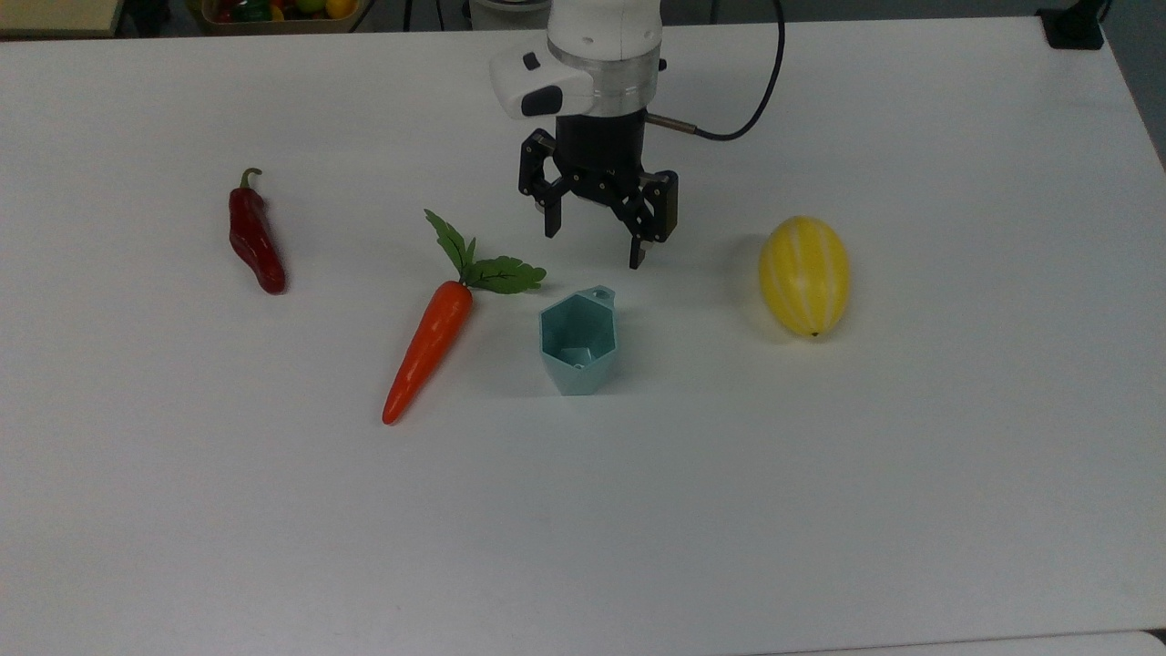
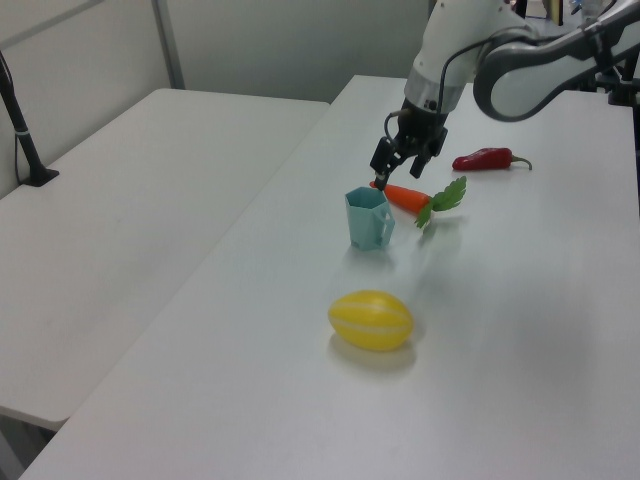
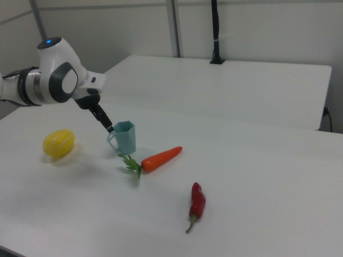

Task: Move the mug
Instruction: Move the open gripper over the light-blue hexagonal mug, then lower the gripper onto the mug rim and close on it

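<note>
A robot gripper [image 1: 592, 242], fingers spread and empty, is hovering just behind an upright teal mug [image 1: 578, 339] standing between a carrot [image 1: 428, 350] and a yellow melon [image 1: 804, 274]. Next, it needs lowering to the mug's handle.

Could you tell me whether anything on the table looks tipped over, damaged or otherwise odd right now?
Nothing stands out. The mug stands upright and looks empty, apart from the carrot, the chili pepper and the yellow melon, which lie flat. The open gripper hangs just behind the mug.
</note>
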Controlling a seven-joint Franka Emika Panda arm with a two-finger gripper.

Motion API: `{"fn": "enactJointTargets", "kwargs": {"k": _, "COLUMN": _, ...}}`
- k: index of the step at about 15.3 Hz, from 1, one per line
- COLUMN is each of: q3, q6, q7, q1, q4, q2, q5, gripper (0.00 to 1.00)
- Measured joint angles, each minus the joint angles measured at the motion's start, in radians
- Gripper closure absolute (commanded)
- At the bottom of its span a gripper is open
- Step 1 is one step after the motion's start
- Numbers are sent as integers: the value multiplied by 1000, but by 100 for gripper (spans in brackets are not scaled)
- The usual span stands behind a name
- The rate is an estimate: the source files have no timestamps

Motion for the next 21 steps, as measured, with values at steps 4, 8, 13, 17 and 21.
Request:
{"fn": "enactJointTargets", "kwargs": {"k": 4, "q3": 0, "q6": 39, "q7": 18, "q1": 3, "q4": 0, "q2": 38, "q5": -14, "gripper": 10}}
{"fn": "enactJointTargets", "kwargs": {"k": 8, "q3": 0, "q6": 75, "q7": 18, "q1": 4, "q4": 0, "q2": 71, "q5": -21, "gripper": 14}}
{"fn": "enactJointTargets", "kwargs": {"k": 13, "q3": 0, "q6": 115, "q7": 19, "q1": 5, "q4": 1, "q2": 113, "q5": -40, "gripper": 14}}
{"fn": "enactJointTargets", "kwargs": {"k": 17, "q3": 0, "q6": 120, "q7": 21, "q1": 12, "q4": 2, "q2": 136, "q5": -84, "gripper": 19}}
{"fn": "enactJointTargets", "kwargs": {"k": 21, "q3": 1, "q6": 125, "q7": 21, "q1": 14, "q4": 2, "q2": 147, "q5": -97, "gripper": 33}}
